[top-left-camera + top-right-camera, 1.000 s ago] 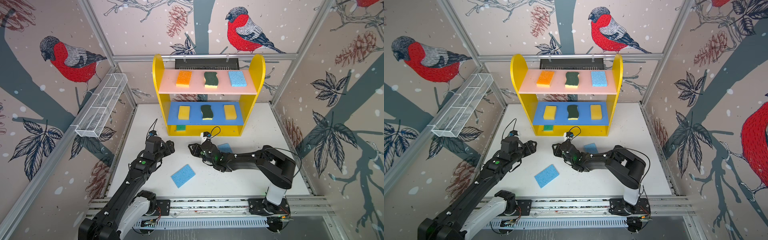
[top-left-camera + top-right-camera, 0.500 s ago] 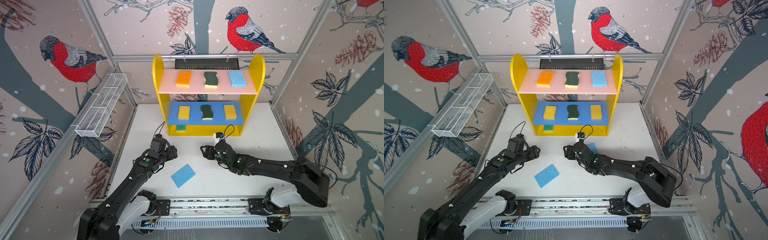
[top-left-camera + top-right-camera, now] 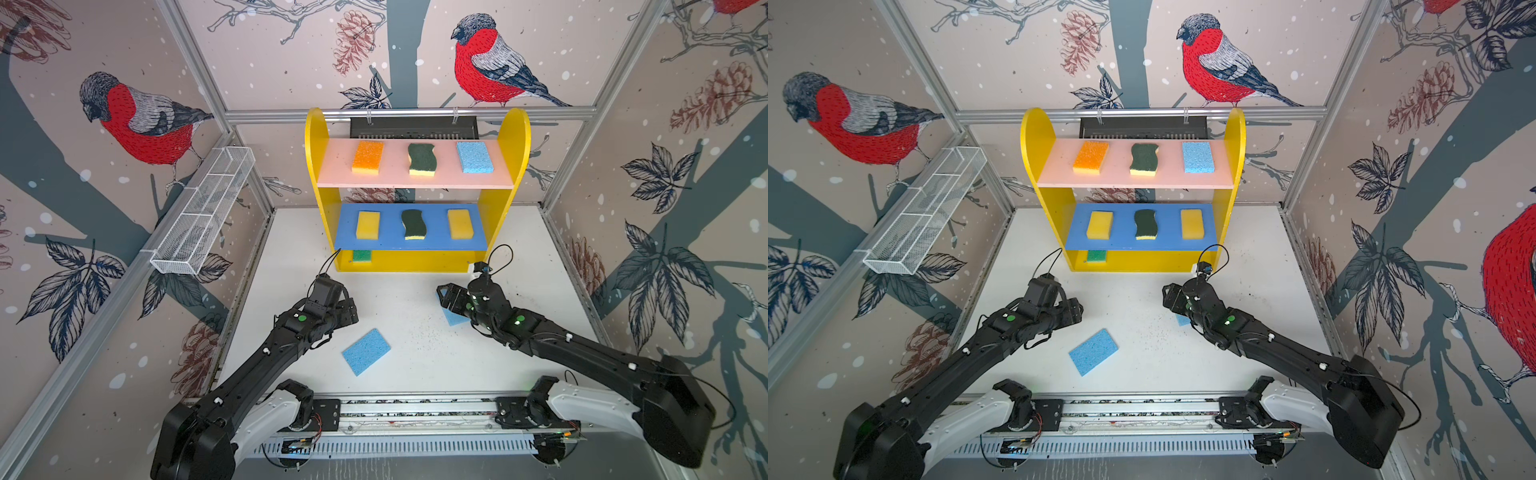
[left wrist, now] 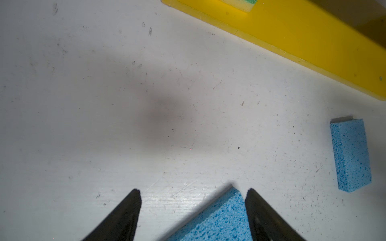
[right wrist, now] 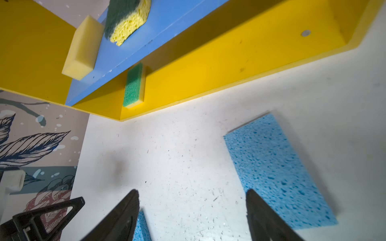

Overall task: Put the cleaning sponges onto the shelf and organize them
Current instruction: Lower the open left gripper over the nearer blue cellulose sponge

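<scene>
Sponge (image 3: pixel 366 351) — light blue, porous, rectangular

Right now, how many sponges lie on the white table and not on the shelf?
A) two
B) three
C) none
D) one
A: one light blue sponge lies in the open on the table, and a second blue sponge lies closer to the shelf.

Black arms (image 3: pixel 266 355), white bases (image 3: pixel 270 415), green lights (image 3: pixel 302 318).
</scene>
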